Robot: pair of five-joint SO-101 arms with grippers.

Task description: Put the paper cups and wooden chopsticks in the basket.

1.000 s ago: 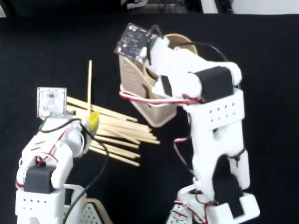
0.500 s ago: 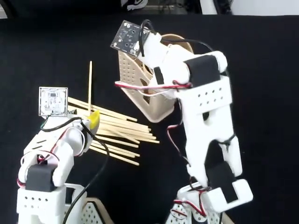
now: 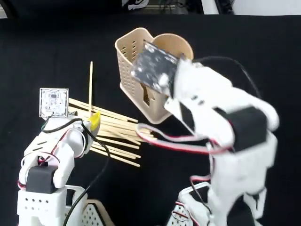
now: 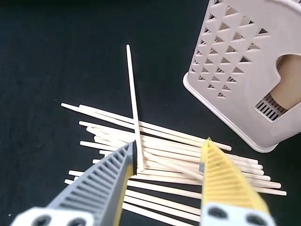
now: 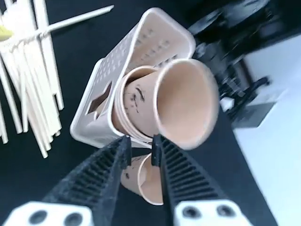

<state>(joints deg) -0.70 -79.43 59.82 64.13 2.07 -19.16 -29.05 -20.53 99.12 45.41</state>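
With paper cups (image 5: 183,103) already in the basket (image 3: 134,70) and the right gripper (image 5: 139,143) nearly closed, seemingly empty, beside it, the chopsticks (image 4: 117,119) heaped nearby come next: the left gripper (image 4: 169,143), spread above them, must drop and pinch

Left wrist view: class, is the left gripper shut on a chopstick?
No, the left gripper is open, its jaws standing apart above the chopsticks, which lie loose in a pile.
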